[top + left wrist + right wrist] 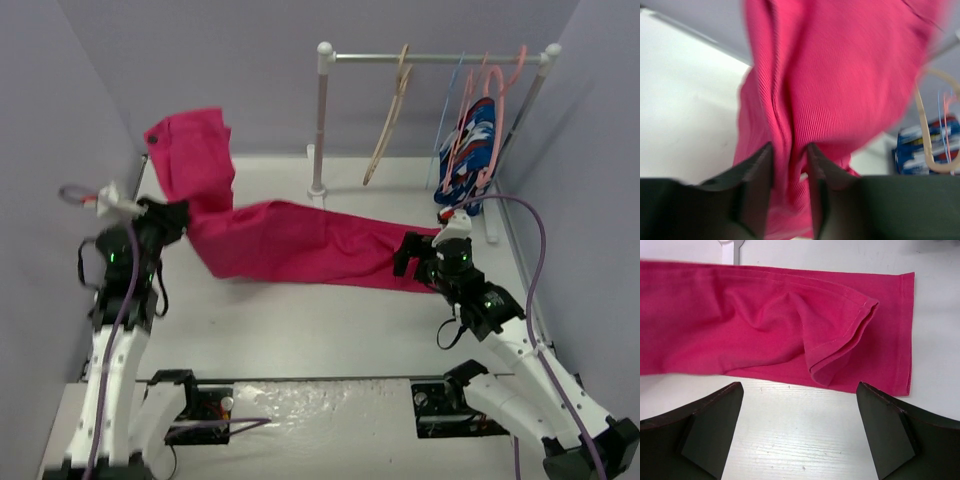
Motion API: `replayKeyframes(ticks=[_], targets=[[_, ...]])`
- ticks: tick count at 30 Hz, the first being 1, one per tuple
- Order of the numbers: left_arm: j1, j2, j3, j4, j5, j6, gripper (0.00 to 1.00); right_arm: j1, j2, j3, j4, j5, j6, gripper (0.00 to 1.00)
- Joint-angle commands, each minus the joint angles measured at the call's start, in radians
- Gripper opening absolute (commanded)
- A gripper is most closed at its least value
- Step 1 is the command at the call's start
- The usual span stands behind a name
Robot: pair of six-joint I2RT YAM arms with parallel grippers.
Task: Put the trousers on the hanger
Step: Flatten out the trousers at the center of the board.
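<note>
The magenta trousers (300, 245) stretch across the table. Their left end is lifted into a raised fold (190, 145) near the back left wall. My left gripper (175, 218) is shut on that end, and the left wrist view shows ribbed pink cloth (840, 85) pinched between the two dark fingers (757, 185). My right gripper (408, 255) hovers open at the trousers' right hem (890, 335), its fingers (715, 425) wide apart over bare table with nothing between them. The beige wooden hanger (390, 115) hangs on the rail at the back, apart from both grippers.
A white-posted clothes rack (322, 120) stands at the back. On its right half hang a thin blue wire hanger (447, 100), salmon-pink hangers (495, 90) and a blue patterned garment (470, 160). Purple walls close in on the left, back and right.
</note>
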Motion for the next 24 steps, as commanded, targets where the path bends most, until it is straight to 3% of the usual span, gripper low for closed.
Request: replayKeyframes(ticks=[1, 3, 5, 9, 18, 21, 24], targets=[[0.036, -0.222, -0.29, -0.203, -0.355, -0.19, 0.43, 0.015, -0.016, -0.01, 0.06, -0.021, 0.014, 0.94], [0.042, -0.246, -0.297, -0.301, -0.393, -0.204, 0.58, 0.022, -0.001, -0.019, 0.07, -0.041, 0.019, 0.94], [0.042, -0.227, -0.267, -0.352, -0.391, -0.183, 0.65, 0.035, 0.023, -0.022, 0.077, -0.054, 0.02, 0.94], [0.042, -0.142, -0.134, -0.453, -0.362, -0.083, 0.69, 0.069, 0.057, -0.019, 0.085, -0.049, 0.016, 0.95], [0.02, 0.032, 0.123, -0.596, -0.136, 0.15, 0.76, 0.082, 0.069, -0.029, 0.093, -0.051, 0.002, 0.95], [-0.078, 0.099, 0.243, -0.591, -0.132, 0.218, 0.76, 0.083, 0.075, -0.025, 0.096, -0.058, -0.006, 0.96], [-0.268, 0.247, 0.392, -0.654, -0.271, 0.272, 0.78, 0.083, 0.087, -0.017, 0.096, -0.06, -0.015, 0.96]])
